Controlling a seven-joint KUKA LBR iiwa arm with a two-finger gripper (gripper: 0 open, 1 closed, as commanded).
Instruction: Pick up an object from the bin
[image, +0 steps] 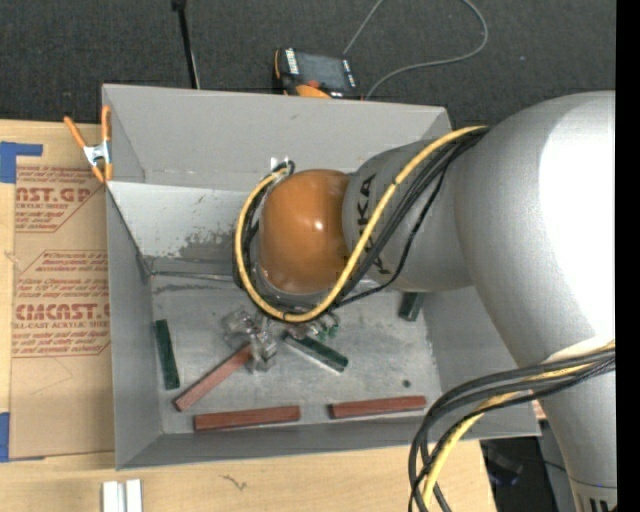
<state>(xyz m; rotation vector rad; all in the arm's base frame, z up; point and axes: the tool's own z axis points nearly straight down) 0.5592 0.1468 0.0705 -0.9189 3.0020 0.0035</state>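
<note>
My gripper (256, 337) is low over the bin floor, near the middle, mostly hidden under the arm's orange cover. Its tip is at the upper end of a reddish-brown stick (210, 382) that lies slanting down to the left. A dark green stick (322, 351) lies just to the gripper's right, slanting down to the right. Whether either stick is gripped cannot be seen.
A dark green stick (165, 353) lies along the left wall. Two reddish-brown sticks (247, 418) (377, 407) lie flat along the front wall. A short green piece (410, 306) shows at the right, partly under the arm. The arm covers the bin's back and right.
</note>
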